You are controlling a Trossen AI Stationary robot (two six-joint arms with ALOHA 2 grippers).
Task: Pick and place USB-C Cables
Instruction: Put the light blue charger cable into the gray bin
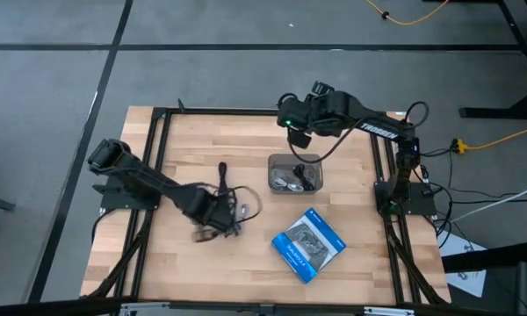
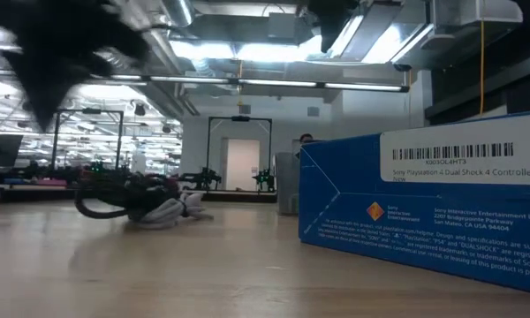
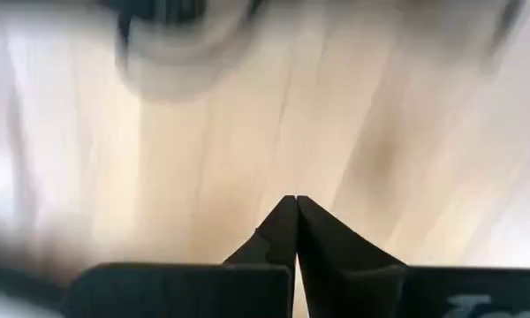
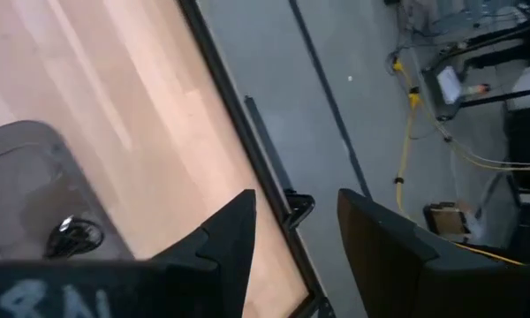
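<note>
Cables lie in a loose dark tangle on the worktop, left of centre, with a stray black length trailing toward the far side. More coiled ones already sit in the grey bin near the middle; the right wrist view shows one small coil on the bin's floor. In the low view the tangle reads as a flat heap of black loops and pale plugs.

They look light, limp and springy, so a loop will likely sag and swing when lifted, and a neighbour may drag along if the strands are hooked together. The plugs are the only stiff parts but are small and probably slick; the better hold, I judge, is across a bundled stretch where several turns lie together, not a single strand.

The left tool is raised above the worktop, just left of the tangle. Its wrist view shows the two fingers meeting at the tips with bare wood beyond, so it appears closed on nothing. The right tool hangs just beyond the bin's far rim, fingers parted, nothing between them.

The blue box lies on the near side, right of the tangle and apart from it. It is off the straight line to the bin, so little blocks the carry; the bin's rim and the waiting right arm are the things to clear.
</note>
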